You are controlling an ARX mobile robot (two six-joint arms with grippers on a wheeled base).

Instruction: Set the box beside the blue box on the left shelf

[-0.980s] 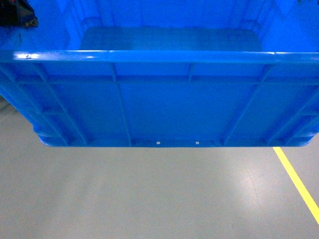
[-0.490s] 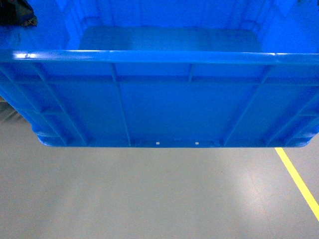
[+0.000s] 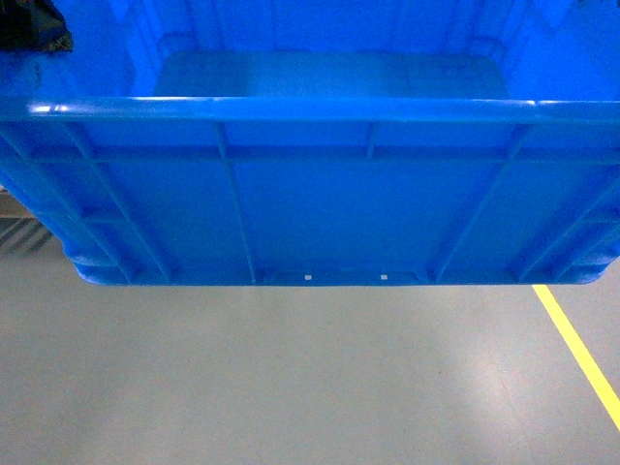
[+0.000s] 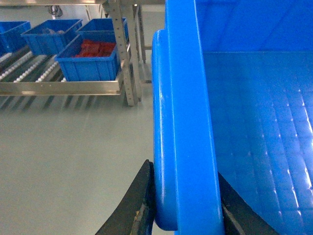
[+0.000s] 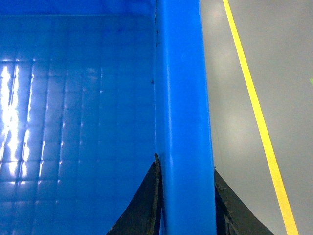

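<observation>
Head view is showing the box [image 3: 320, 208] filling the upper part of the frame, its ribbed near wall hanging clear above the grey floor [image 3: 291, 378], with a yellow line [image 3: 579, 351] running along the lower right. At the bottom of the left wrist view, the left gripper [image 4: 183, 208] is clamping the box's thick left rim, one dark finger lying against the outer face and the other against the inner wall, so the jaws are closing tight on the plastic. At the bottom of the right wrist view, the right gripper [image 5: 186, 205] is pinching the opposite rim in the same way, a finger on each side. Farther off, in the upper left of the left wrist view, the left shelf [image 4: 63, 87] is standing with its roller rows, carrying a blue crate [image 4: 90, 61] holding red parts beside other blue crates.
</observation>
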